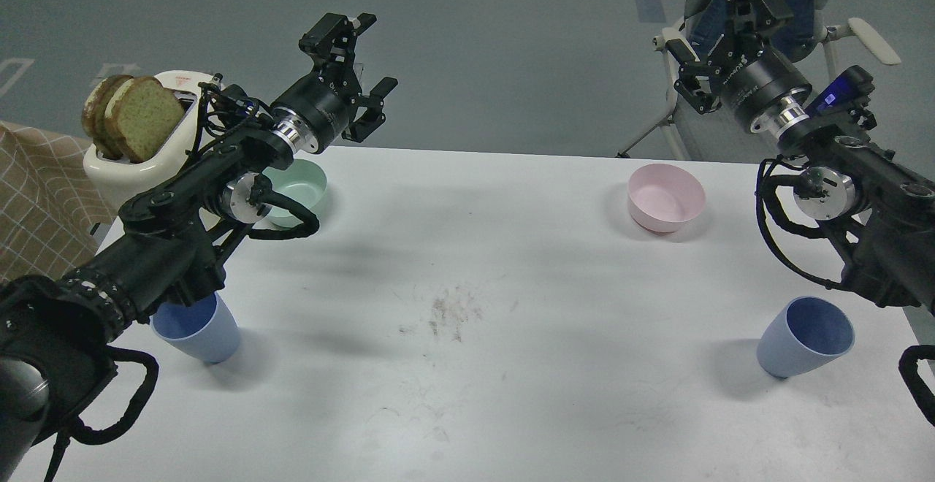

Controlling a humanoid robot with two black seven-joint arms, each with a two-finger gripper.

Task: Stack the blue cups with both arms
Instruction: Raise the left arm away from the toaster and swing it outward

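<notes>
Two blue cups stand upright on the white table (467,263). The left cup (201,334) is at the front left, its rim partly hidden by my left forearm. The right cup (805,337) is at the front right, in full view. My left gripper (358,66) is open and empty, raised beyond the table's far edge above the mint-green bowl, far from the left cup. My right gripper (719,33) is open and empty, raised at the far right, well above and behind the right cup.
A mint-green bowl (296,191) sits at the back left, partly behind my left arm. A pink bowl (665,197) sits at the back right. A white toaster (139,157) with bread slices stands at the far left edge. A chair (705,80) stands behind the table.
</notes>
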